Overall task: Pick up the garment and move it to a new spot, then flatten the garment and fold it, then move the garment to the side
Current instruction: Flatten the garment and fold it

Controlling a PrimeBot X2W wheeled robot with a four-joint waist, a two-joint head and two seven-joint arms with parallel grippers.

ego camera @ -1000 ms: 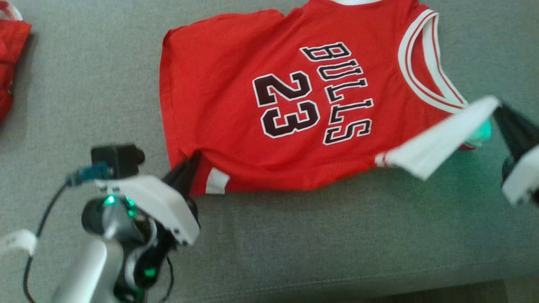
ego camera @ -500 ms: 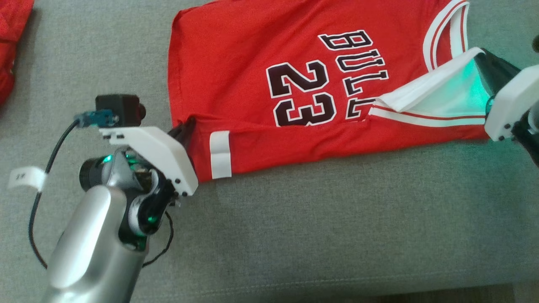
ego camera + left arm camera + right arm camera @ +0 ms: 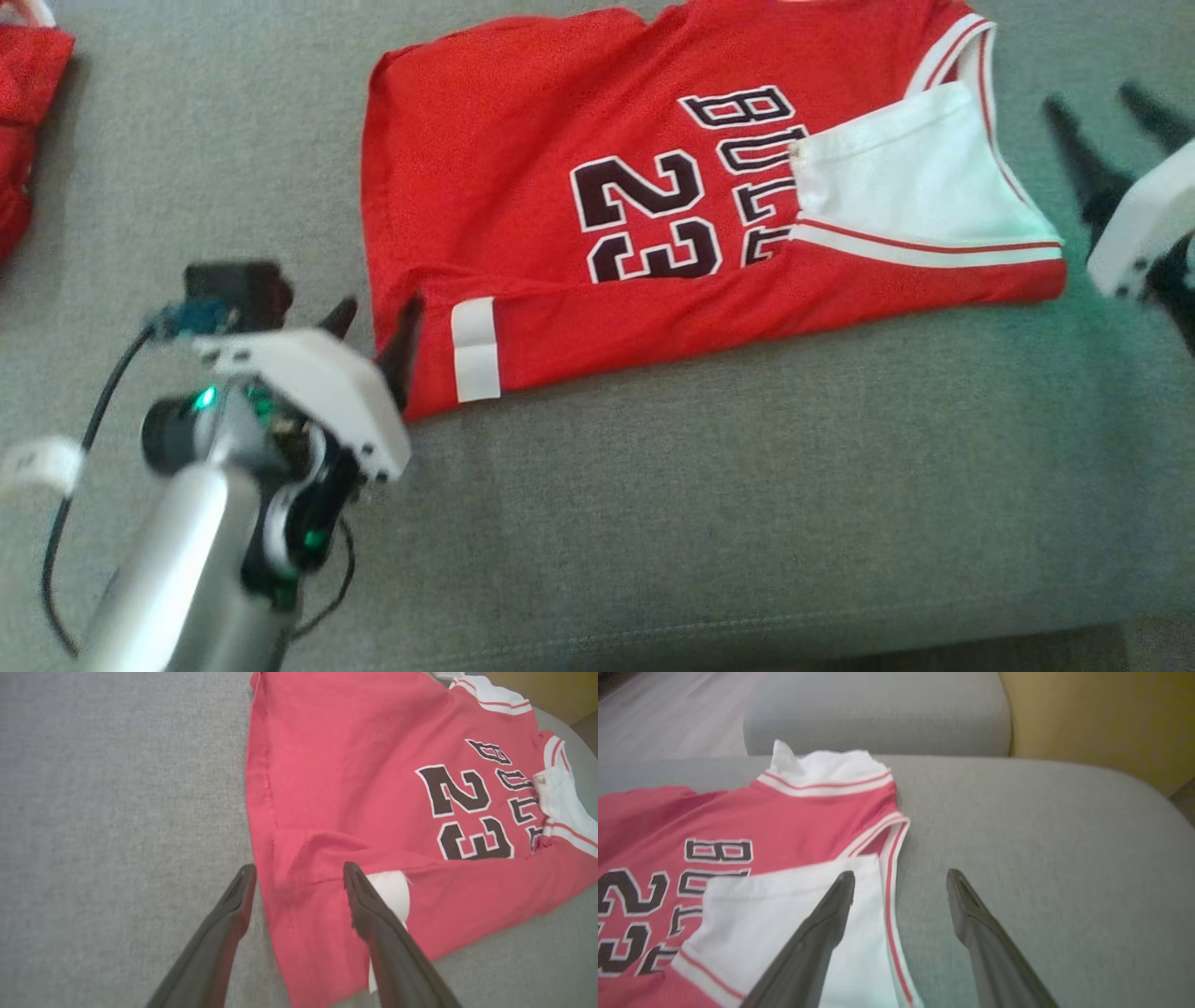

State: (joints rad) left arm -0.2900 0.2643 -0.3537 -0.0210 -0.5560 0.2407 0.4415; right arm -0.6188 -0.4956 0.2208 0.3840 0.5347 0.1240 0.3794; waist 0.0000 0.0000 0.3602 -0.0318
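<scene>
Left: my left gripper (image 3: pixel 372 329), fingers spread, straddles the hem edge of the red jersey (image 3: pixel 523 140). Centre: it lies on the grey sofa cushion (image 3: pixel 653 513), near side folded over, white inside up. Right: my right gripper (image 3: pixel 1094 117), fingers spread, empty, just beside the neckline.

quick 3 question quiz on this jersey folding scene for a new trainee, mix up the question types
1. True or false: the right gripper is shut on the jersey.
2. Which number is printed on the jersey? A) 32 B) 23 C) 45
3. Short answer: what colour is the flap folded over the lettering, and what does the jersey lie on?

Key
1. False: its jaws stand open, apart from the jersey, over the sofa.
2. B
3. White; a grey sofa.
</scene>
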